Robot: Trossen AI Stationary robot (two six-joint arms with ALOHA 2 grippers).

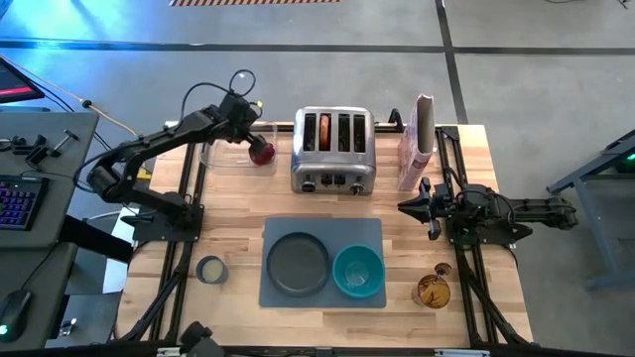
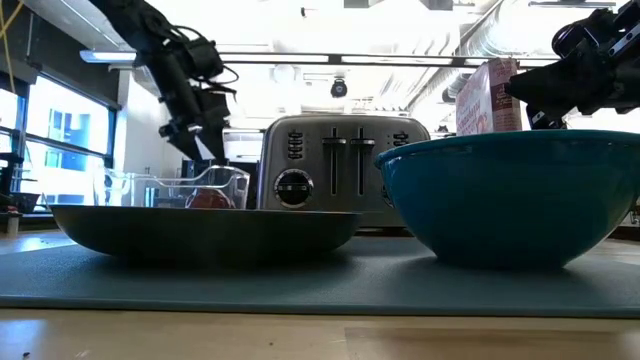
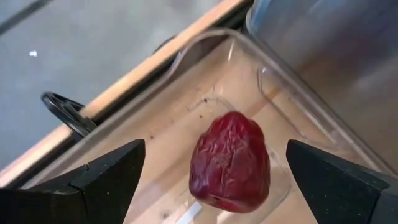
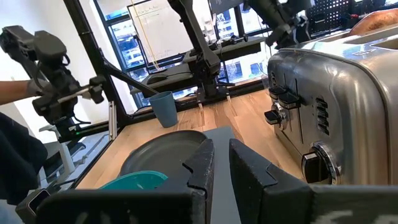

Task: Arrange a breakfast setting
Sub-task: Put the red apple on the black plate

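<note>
Left pincer (image 3: 214,180) wide apart, flanking dark-red food lump (image 3: 230,163)

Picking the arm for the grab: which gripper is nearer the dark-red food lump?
Left. The left gripper hangs open right over the dark-red food lump; the right gripper waits beyond the toaster.

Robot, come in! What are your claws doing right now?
Left gripper open, straddling dark-red wrinkled food lump in clear plastic tray. Right gripper shut, waiting beside chrome toaster.
</note>
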